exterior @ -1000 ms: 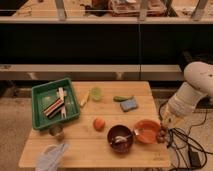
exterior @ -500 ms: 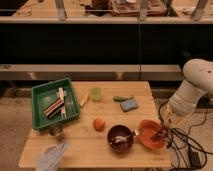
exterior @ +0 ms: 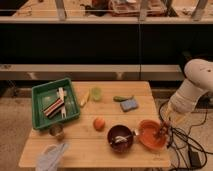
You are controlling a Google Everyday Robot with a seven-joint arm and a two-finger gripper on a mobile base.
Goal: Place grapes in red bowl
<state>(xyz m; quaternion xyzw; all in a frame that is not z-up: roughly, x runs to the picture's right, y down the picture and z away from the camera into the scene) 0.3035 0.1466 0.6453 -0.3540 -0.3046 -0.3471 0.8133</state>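
Observation:
The red bowl [exterior: 150, 135] is the wide orange-red bowl at the front right of the wooden table [exterior: 90, 150]. My gripper [exterior: 163, 128] hangs from the white arm [exterior: 192, 85] over the bowl's right rim. It is shut on the grapes [exterior: 161, 132], a small dark cluster held just inside the bowl's right side. I cannot tell whether the grapes touch the bowl.
A darker maroon bowl [exterior: 120, 138] with a white utensil stands just left of the red bowl. An orange fruit [exterior: 99, 123], a blue sponge [exterior: 129, 104], a green cup [exterior: 96, 93], a green tray [exterior: 54, 102], a small metal cup [exterior: 56, 131] and a grey cloth [exterior: 52, 155] lie further left. Cables run off the table's right edge.
My gripper has moved only slightly over the bowl's right rim, carrying the grapes. The red bowl sits slightly further right and nearer the front.

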